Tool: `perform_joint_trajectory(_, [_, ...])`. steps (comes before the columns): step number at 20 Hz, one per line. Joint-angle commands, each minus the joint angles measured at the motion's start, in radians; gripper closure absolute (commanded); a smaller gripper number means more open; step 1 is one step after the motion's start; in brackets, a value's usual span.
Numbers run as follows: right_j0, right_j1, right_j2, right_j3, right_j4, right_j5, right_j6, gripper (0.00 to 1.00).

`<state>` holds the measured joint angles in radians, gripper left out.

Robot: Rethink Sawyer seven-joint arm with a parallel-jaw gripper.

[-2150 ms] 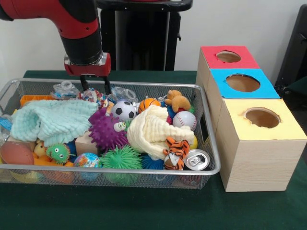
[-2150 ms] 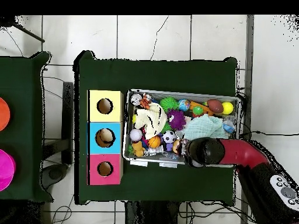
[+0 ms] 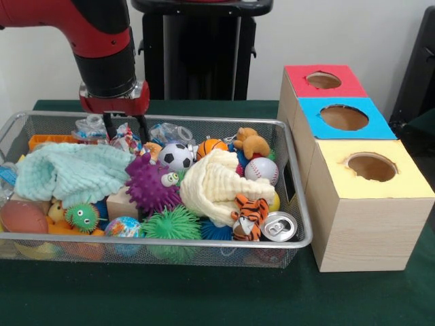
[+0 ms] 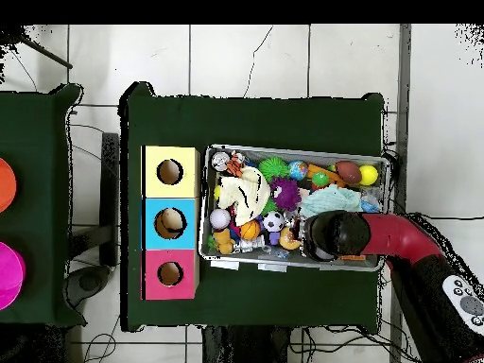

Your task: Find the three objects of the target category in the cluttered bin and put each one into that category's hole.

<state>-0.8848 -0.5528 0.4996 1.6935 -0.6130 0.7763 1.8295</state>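
My black two-fingered claw (image 3: pixel 124 128) hangs open directly above a small multicoloured patchwork fabric bundle (image 3: pixel 126 139) at the silver wire-mesh bin's (image 3: pixel 204 240) far rim; the yellow-topped wooden box's round hole (image 3: pixel 372 166) waits beyond the bin's opposite end, toward the bench's front corner.

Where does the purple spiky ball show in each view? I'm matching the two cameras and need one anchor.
Front view: the purple spiky ball lies left of centre in the bin, between the mint cloth and the cream cloth.
Overhead view: it sits mid-bin, right of the cream cloth.
Shared landmark: the soccer ball beside it.
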Motion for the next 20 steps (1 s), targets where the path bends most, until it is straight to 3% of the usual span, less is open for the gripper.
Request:
perform_joint_trajectory(1, [0.016,0.053,0.057,-0.08,-0.064,0.074,-0.273,0.0])
perform_joint_trajectory(3, [0.018,0.049,0.055,-0.081,-0.065,0.07,-0.268,0.0])
perform_joint_trajectory(4, [0.02,0.046,0.053,-0.079,-0.067,0.067,-0.264,1.0])
perform_joint_trajectory(20, [0.033,0.036,0.046,-0.075,-0.067,0.066,-0.255,1.0])
